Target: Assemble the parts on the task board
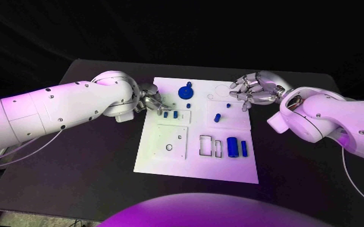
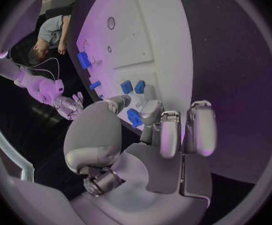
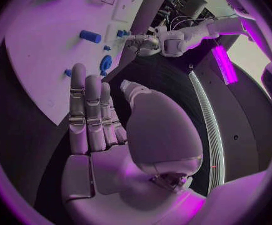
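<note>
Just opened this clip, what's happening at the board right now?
The robot is working at the white task board, where several blue parts lie. Its left hand is at the board's left edge, empty in the left wrist view. The right hand hovers at the board's upper right corner, fingers apart, holding nothing. A blue round part sits between the hands.

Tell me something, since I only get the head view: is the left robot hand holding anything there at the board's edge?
Observer: No. The left wrist view shows the left robot hand holding nothing between thumb and fingers.
Operator: And the right one?
Observer: In the right wrist view, the right robot hand has an empty palm and straight fingers, near the task board edge.
</note>
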Controlling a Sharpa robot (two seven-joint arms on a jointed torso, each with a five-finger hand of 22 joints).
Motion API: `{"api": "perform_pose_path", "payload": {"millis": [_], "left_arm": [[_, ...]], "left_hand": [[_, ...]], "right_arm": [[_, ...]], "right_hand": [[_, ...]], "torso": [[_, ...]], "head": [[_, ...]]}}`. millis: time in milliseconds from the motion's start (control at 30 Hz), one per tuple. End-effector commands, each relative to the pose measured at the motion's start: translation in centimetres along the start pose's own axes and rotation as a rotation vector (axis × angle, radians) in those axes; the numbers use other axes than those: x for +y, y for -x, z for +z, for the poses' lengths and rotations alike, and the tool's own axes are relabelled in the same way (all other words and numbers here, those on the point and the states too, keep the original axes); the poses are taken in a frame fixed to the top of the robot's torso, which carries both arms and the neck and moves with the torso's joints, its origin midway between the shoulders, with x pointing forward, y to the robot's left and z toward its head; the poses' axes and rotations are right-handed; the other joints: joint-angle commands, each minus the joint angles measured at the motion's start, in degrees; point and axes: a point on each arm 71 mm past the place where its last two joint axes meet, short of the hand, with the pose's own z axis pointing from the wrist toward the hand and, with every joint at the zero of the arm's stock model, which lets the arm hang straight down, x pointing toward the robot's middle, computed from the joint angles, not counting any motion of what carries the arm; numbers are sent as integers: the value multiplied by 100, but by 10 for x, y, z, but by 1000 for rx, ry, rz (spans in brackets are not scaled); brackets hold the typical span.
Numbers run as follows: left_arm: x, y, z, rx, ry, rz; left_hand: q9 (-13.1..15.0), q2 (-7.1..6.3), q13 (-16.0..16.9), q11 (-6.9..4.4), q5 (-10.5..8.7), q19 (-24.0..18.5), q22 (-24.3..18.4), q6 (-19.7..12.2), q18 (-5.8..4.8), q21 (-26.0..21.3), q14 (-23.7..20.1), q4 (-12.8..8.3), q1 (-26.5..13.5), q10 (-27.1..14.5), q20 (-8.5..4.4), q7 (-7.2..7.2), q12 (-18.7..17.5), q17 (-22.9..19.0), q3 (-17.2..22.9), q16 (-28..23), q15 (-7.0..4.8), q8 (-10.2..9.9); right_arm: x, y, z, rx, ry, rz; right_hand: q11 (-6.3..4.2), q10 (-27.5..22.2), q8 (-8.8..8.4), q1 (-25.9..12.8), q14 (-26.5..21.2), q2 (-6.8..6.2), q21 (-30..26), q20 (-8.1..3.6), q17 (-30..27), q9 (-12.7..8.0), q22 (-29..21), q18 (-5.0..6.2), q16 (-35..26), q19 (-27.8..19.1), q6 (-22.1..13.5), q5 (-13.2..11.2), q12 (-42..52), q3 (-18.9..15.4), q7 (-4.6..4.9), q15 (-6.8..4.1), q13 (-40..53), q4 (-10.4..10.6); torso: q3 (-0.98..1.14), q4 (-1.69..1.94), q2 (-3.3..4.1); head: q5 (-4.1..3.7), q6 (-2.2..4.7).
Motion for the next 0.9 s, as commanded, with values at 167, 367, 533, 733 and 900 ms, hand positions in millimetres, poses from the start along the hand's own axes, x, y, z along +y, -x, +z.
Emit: {"api": "perform_pose_path", "payload": {"millis": [167,367,533,733,900], "left_arm": [[-5,11,-6,-88,-101,-141],[-17,22,-15,-198,-261,-227],[-39,27,-21,-312,-496,-176],[-64,17,-17,-393,-670,11],[-73,5,-6,-394,-702,174]], "left_hand": [[-18,-15,-279,30,12,-142,-224,-65,-8,-164,577,-19,56,-164,-9,29,-234,1483,-117,5,-32,-74],[-84,-213,-2107,385,58,-1407,-2331,-959,400,-1623,-101,-55,1257,-1657,227,436,-1711,-90,-211,-1065,253,-351],[-292,-230,-2624,762,-7,-2481,-4098,-1509,655,-3392,-1990,-87,2446,-2733,524,808,-2247,-2758,-153,-3337,596,-560],[-608,-323,-3459,742,-61,-2197,-4495,-1697,659,-3902,-1952,-182,3042,-2876,501,765,-3014,-3179,-262,-3664,570,-864],[-953,-316,-4086,740,-49,-2026,-4445,-1361,651,-3812,-1799,-393,3410,-2729,452,728,-3606,-3305,-229,-3590,546,-1290]], "right_arm": [[-1,-1,0,7,7,0],[-1,0,0,1,7,0],[-2,1,0,-3,8,1],[-2,1,1,-2,10,2],[-1,0,1,1,11,2]], "right_hand": [[-18,-20,30,36,10,3,-20,-13,-10,-8,-5,27,-17,46,6,29,-23,8,43,1,-5,7],[-17,-21,32,36,9,5,-34,-12,-9,-9,-18,27,-30,49,4,30,-25,8,44,2,-15,7],[-15,-35,37,58,-1,0,-72,-10,-7,-11,-54,26,-64,55,1,36,-33,12,46,5,-44,-11],[-12,-47,52,88,-21,10,-141,-5,7,-17,-118,26,-116,64,23,94,-68,33,48,10,-112,-26],[-11,-46,50,88,-20,9,-147,-5,9,-19,-124,26,-120,68,19,106,-70,33,49,10,-119,-26]], "torso": [[6,-1,-5],[10,-3,-5],[5,-12,3],[-1,-3,8],[1,-15,6]], "head": [[-11,26],[-48,82],[-74,146],[-117,200],[-118,221]]}}
